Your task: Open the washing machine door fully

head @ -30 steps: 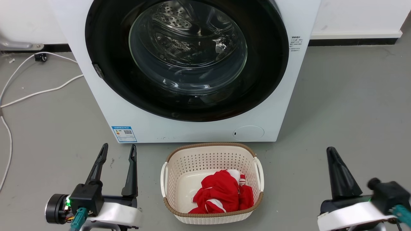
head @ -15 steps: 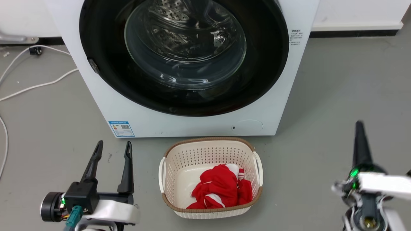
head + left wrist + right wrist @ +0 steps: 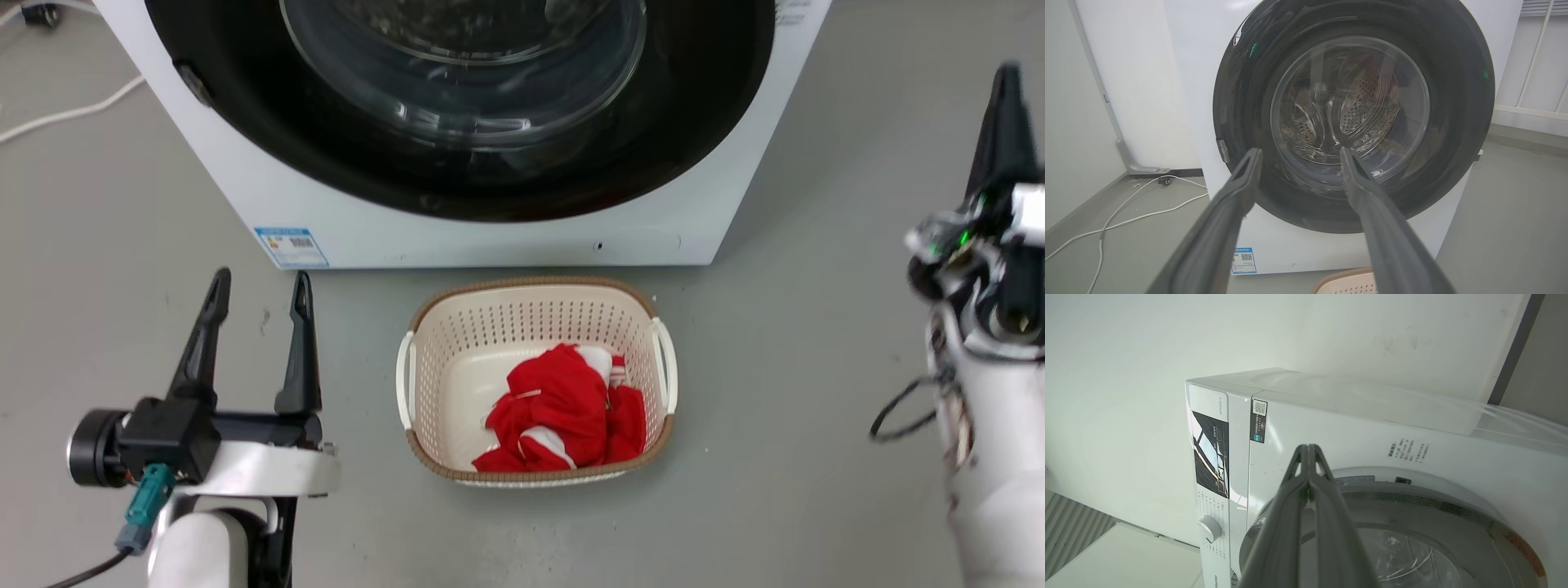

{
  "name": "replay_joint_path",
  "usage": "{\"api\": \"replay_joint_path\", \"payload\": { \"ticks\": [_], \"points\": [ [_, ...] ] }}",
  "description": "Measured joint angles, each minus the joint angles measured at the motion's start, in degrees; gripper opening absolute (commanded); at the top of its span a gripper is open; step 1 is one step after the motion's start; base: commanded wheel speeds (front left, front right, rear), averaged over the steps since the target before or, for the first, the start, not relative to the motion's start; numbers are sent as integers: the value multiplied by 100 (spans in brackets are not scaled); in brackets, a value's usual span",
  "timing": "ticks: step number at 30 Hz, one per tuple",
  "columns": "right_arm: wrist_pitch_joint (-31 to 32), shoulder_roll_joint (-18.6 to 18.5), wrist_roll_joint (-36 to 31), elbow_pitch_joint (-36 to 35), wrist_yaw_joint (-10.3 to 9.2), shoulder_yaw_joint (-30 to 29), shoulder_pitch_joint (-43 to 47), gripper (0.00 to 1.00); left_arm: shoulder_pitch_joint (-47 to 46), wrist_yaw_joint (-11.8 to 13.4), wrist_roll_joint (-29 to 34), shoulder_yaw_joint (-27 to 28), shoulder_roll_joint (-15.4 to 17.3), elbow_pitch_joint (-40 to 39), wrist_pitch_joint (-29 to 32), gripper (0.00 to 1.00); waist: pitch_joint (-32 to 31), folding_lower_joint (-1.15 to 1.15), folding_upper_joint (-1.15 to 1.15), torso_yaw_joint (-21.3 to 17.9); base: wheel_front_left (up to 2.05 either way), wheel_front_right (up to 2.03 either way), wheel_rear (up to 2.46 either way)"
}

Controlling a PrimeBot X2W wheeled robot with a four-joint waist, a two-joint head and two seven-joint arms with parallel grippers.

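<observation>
**Head view.** The washing machine (image 3: 490, 241) stands at the top of frame with the washing machine door (image 3: 457, 171) slightly ajar. Since one second ago the whole picture has shifted, so the camera has moved. Beyond that shift, the right gripper (image 3: 1008, 82) has risen from low beside the laundry basket (image 3: 531, 284) to a raised position off the machine's right flank, well apart from it. The left gripper (image 3: 261, 282) holds its station in front of the machine's left corner, fingers spread and empty. Judgement: this is the approach stage. The right arm is being brought up to work the door, which is already slightly open.

**Left wrist view.** The full circle of the door (image 3: 1351, 122) is visible here, whereas the head view cuts it at the top edge. A small grey tab (image 3: 1222, 149) sits on the door rim at the machine's left side. The spread fingers (image 3: 1237, 192) point at the lower door without touching it.

**Right wrist view.** The frame is rolled. The two fingers (image 3: 1308, 457) are pressed together with nothing between them, a state the head view leaves unclear. They point at the machine's upper front, clear of the surface. The control knob (image 3: 1210, 529) and the door's upper rim (image 3: 1412, 498) appear here.
</observation>
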Motion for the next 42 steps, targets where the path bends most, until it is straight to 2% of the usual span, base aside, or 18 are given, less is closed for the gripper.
{"api": "replay_joint_path", "payload": {
  "ticks": [1,2,7,10,20,28,35,42],
  "points": [
    [76,-85,-14,182,0,11,-230,0,-63,-13,-7,0,4,-30,0,100,77,0,0,13,0,0,0],
    [310,-334,-80,694,0,23,-899,0,-241,-24,-24,-1,23,-102,0,100,314,0,0,56,0,0,0],
    [880,-765,-366,1593,0,222,-1920,0,-492,-64,-55,-32,47,-192,0,100,690,0,0,139,0,0,0],
    [1280,-879,-535,1953,0,390,-2458,0,-594,-73,-67,-40,67,-225,0,100,891,0,0,181,0,0,0],
    [2348,-923,-1080,2840,0,842,-3594,0,-810,-97,-101,-83,113,-294,0,100,1352,0,0,199,0,0,0],
    [2904,-744,-1513,3512,0,1026,-4265,0,-919,-98,-140,-125,197,-370,0,100,1645,0,0,192,0,0,0],
    [3392,-668,-1493,3659,0,926,-4490,0,-991,-99,-167,-188,221,-367,0,100,1758,0,0,207,0,0,0],
    [4002,-631,-1307,3467,-1,804,-4325,0,-990,-99,-167,-199,204,-320,0,100,1668,-1,0,200,0,0,0]
  ]
}}
